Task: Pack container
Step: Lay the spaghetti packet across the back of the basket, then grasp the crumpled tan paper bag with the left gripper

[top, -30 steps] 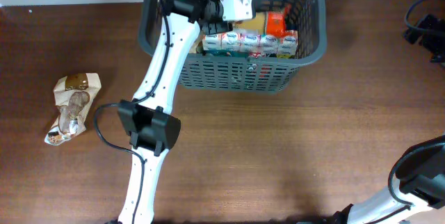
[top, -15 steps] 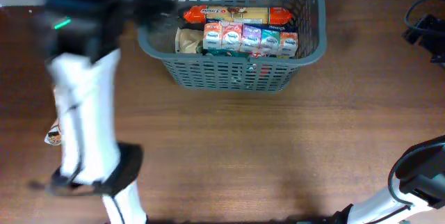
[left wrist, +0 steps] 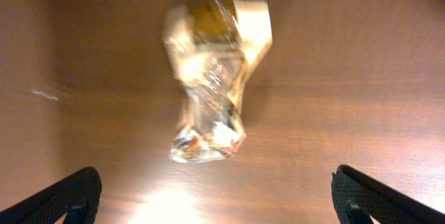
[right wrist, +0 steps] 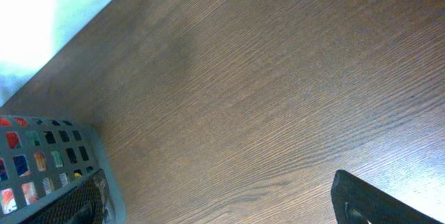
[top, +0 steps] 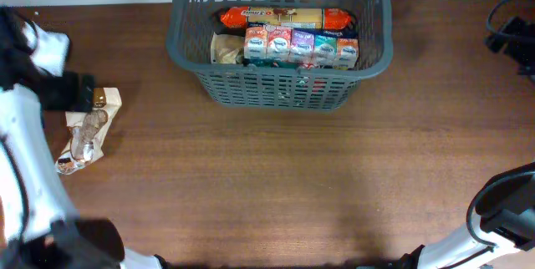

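Swung away from the container, the left tool now hangs at the table's 9 o'clock edge, fingers spread above a crinkled clear packet. At 12 o'clock the container holds a row of cartons. Over wood near the container's corner, the right tool is spread too.

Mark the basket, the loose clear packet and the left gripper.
basket (top: 389,27), overhead view, right side of its rim.
clear packet (left wrist: 212,92), left wrist view, its crumpled middle.
left gripper (left wrist: 214,189), left wrist view, midway between its open fingertips.
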Controlling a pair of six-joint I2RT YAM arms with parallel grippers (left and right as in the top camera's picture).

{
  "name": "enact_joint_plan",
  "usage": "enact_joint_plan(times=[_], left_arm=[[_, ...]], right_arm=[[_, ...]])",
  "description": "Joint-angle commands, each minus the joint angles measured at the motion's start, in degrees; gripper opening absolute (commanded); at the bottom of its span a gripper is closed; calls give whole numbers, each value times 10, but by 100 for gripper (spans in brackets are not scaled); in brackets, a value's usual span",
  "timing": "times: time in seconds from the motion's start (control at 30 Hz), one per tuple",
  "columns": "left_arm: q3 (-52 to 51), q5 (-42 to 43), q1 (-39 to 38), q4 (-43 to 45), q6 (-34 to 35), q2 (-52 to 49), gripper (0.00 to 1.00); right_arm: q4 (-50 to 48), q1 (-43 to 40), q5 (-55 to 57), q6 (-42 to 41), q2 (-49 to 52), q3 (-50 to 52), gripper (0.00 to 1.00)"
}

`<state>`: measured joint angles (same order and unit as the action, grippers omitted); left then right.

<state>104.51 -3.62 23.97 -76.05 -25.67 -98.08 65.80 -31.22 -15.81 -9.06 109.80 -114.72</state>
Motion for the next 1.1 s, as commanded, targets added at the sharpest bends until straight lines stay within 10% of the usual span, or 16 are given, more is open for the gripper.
enact_joint_plan(times=[0.0, 0.67, 0.97, 1.07], left_arm=[[-85, 1, 24, 30, 5, -37, 99], [-106, -33, 51, 125, 8, -248, 99], [-106, -33, 51, 148, 8, -258, 47], [-106, -33, 51, 147, 8, -258, 44]], right_arm=[[0, 2, -3, -5, -5, 2, 99], [0, 2, -3, -5, -5, 2, 99], [0, 2, -3, -5, -5, 2, 99], [0, 2, -3, -5, -5, 2, 99]])
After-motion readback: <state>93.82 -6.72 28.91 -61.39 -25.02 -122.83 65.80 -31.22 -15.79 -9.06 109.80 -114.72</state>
